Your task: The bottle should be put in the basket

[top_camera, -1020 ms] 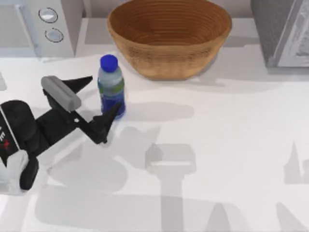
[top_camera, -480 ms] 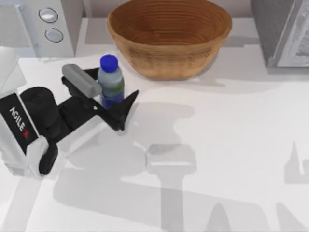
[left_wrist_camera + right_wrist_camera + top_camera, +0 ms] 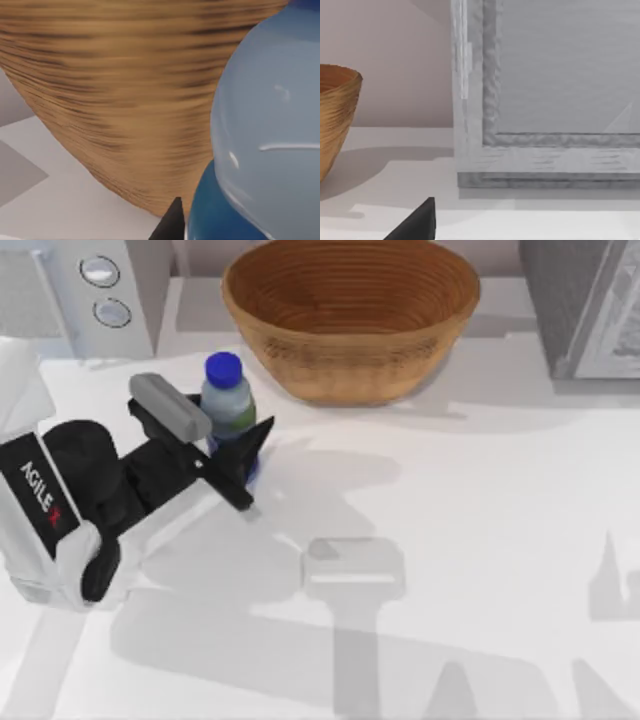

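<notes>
- Top view: left gripper (image 3: 222, 437) closing around the upright bottle (image 3: 229, 405), which is standing on the table (image 3: 470, 540); basket (image 3: 350, 315) lying just beyond, up and right.
- Left wrist view: bottle pressing close, basket wall behind.
- Right wrist view: right gripper's state unclear.

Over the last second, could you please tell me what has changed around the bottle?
The left gripper advanced from the table's left toward the bottle until its fingers straddled it, then closed in on the lower body. The bottle stays upright on the table, nudged only slightly. The basket has not moved.
</notes>
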Controlling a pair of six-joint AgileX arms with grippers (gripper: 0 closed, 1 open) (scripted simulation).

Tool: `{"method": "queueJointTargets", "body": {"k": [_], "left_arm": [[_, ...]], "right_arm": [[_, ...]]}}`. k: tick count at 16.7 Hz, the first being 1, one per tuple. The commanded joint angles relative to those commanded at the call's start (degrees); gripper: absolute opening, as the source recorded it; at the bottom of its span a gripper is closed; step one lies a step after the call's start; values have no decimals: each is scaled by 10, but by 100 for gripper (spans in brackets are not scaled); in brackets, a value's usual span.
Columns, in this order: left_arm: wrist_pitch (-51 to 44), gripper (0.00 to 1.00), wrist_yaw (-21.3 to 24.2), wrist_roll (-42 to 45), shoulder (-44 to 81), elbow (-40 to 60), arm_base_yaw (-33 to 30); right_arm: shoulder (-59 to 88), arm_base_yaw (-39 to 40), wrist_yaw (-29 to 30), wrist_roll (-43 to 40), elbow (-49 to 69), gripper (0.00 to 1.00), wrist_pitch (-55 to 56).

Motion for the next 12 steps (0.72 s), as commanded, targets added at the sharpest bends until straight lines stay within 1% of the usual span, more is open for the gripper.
{"method": "queueJointTargets", "body": {"k": [5, 6, 12], "left_arm": [[0, 2, 0, 0, 0, 0, 0], [0, 0, 0, 0, 0, 0, 0], [0, 0, 0, 0, 0, 0, 0]], "right_arm": [[0, 0, 0, 0, 0, 100, 0], [0, 0, 0, 0, 0, 100, 0], [0, 0, 0, 0, 0, 100, 0]]}}
